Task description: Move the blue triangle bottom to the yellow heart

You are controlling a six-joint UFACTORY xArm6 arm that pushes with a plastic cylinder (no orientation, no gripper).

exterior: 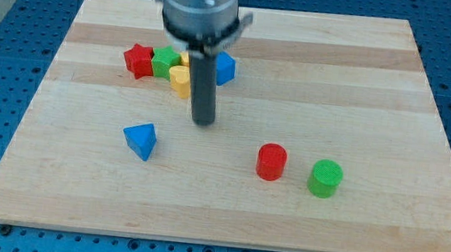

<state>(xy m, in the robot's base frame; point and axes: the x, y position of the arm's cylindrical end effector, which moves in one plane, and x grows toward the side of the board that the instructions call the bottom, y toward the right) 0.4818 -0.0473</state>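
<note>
Right now my tip [202, 123] rests on the wooden worktop [364, 82] near the middle of the board, at the lower end of the dark rod that hangs from the grey arm housing [199, 4] at the view's top. No fingers exist on this rig, so nothing is apart, together or clamped; the rod simply ends in a blunt point.

The blue triangle [140, 140] lies alone toward the view's bottom left, well apart from the other pieces. My tip sits to its upper right, near it but not touching.

The yellow heart [181, 80] lies just above and to the left of my tip, partly hidden by the rod. It belongs to a tight cluster near the view's top: a red star-like block [138, 60] at the left end, a green block [165, 61] just beside it whose shape I cannot make out, then the yellow heart below and right of the green one, and a blue block [225, 68] at the right end, half covered by the rod. Whether these pieces touch each other cannot be told for certain.

A red cylinder [271, 162] stands toward the view's bottom right, and a green cylinder [325, 178] stands just beside it on its right, upright and apart.
</note>
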